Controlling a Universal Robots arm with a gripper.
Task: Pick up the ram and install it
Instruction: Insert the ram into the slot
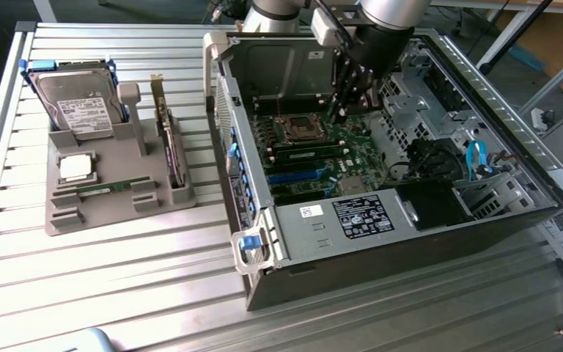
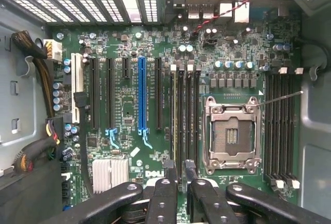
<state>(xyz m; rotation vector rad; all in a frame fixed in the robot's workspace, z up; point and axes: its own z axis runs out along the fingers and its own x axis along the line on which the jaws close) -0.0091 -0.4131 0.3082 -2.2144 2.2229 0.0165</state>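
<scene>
One ram [image 1: 105,188], a thin green stick, stands on its long edge in the grey holder tray [image 1: 67,220] on the exterior view's left. A second alike stick [image 1: 311,152] appears seated in a memory slot of the motherboard [image 2: 129,110], beside the empty processor socket [image 2: 231,135]; the wrist view shows it as a thin line [image 2: 180,120]. My gripper [image 1: 343,116] hangs inside the open computer case, well above the board and over those slots. In the wrist view its black fingers [image 2: 166,193] stand a little apart around the gripper's gap [image 2: 181,175], open, with nothing between them.
The tray also carries a hard drive [image 1: 78,103], a square silver processor chip [image 1: 76,167] and an upright dark expansion card [image 1: 169,139]. The case walls [image 1: 225,110] and drive cage [image 1: 428,95] hem the gripper in. Cable bundles [image 2: 31,53] run along the board's edge.
</scene>
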